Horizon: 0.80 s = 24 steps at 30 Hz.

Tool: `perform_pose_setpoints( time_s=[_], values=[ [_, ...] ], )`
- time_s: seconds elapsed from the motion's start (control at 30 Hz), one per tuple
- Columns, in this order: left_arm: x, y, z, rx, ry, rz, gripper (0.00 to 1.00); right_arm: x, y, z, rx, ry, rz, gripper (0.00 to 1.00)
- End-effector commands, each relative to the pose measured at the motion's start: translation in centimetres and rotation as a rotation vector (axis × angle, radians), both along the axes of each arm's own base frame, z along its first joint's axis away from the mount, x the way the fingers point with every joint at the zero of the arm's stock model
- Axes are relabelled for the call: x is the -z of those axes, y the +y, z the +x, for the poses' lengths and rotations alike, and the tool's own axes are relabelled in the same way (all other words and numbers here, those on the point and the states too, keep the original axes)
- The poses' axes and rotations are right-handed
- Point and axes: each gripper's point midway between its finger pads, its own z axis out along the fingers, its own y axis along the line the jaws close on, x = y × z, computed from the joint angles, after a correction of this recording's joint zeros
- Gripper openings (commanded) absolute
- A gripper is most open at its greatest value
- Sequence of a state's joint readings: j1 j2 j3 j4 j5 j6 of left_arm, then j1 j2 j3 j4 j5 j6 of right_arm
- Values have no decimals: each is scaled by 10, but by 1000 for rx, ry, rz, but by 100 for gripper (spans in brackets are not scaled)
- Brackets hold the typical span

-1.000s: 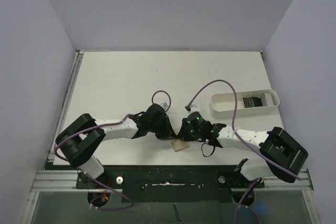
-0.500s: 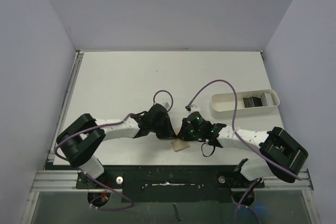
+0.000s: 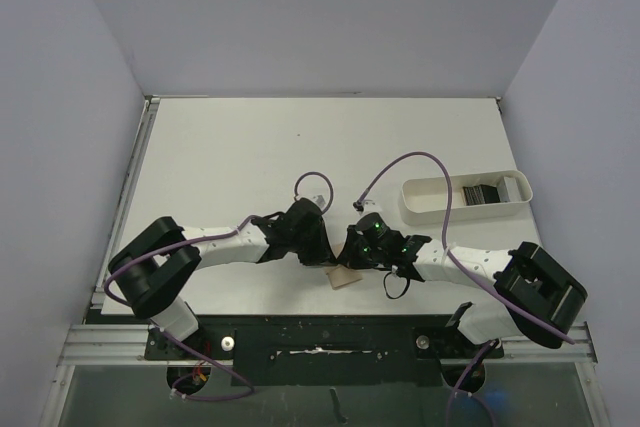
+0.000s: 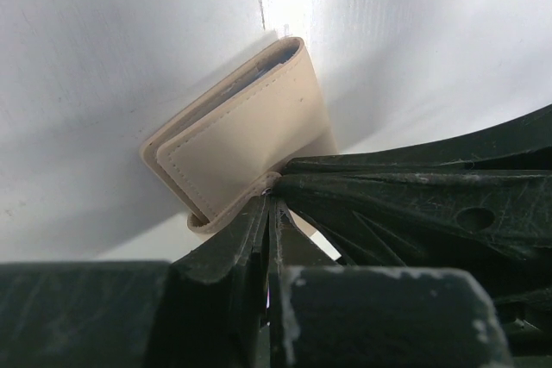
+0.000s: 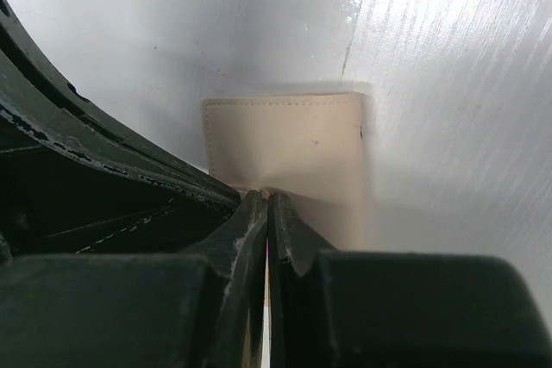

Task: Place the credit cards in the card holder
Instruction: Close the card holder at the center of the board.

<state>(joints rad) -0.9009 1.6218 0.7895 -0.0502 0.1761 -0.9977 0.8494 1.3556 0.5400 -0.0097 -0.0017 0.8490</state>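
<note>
Hardly anything has moved since a second ago: the left arm [image 3: 230, 242] has nudged its wrist a touch right and farther out, and the right arm looks unchanged.

Both grippers meet over the card holder [image 4: 246, 140], which lies partly open at the near edge of the table [image 3: 250, 147], about the middle. The left gripper [image 4: 271, 198] has its fingers pressed together on one edge of the card holder. The right gripper [image 5: 266, 199] is pinched onto the same edge, right beside it, in the same way.

I'd say the task is barely begun. The credit cards [image 3: 482, 192] sit stacked in the white tray [image 3: 430, 209], well apart to the right. The holder is only partly opened, and no card shows in it.

The tabletop is glossy white and catches the light. Plain pale walls [image 3: 320, 17] close it in on three sides, and a metal rail [image 3: 100, 347] runs along the near edge.
</note>
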Motion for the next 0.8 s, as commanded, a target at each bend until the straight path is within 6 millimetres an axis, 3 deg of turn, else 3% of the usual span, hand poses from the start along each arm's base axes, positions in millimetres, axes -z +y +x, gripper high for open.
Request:
perform_pose_setpoints(
  time_s=[0.0, 0.77],
  values=[
    [8, -1, 1, 14, -23, 56, 0, -1, -1, 2, 5, -14, 7, 0],
    [50, 16, -32, 53, 69, 238, 0, 0, -2, -7, -8, -11, 1, 0]
  ],
)
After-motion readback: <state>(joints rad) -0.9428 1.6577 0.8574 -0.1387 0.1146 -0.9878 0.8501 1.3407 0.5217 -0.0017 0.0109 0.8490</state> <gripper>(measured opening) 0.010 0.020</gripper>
